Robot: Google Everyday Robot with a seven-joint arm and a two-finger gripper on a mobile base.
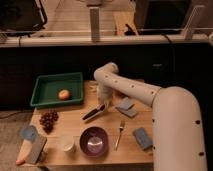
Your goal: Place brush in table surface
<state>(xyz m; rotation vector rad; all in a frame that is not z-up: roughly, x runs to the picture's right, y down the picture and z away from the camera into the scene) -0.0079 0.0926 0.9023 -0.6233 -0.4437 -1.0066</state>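
I see my gripper (103, 103) just right of the green tray (56, 90), pinching the brush (93, 112) low over the table surface (107, 125)

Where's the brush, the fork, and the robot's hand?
brush (93, 112), camera view, middle of its dark handle
fork (120, 134), camera view, its silver shaft
hand (103, 103), camera view, at its fingertips, over the brush's upper end

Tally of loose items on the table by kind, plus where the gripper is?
Tray: 1, green tray, holding an orange fruit
Fruit: 2, that fruit and grapes
Bowl: 1, purple bowl
Cup: 1, white cup
Utensils: 2, fork, brush
Blue-grey pads: 3
Total of these: 10
Gripper: at the brush's upper end, above the table surface.
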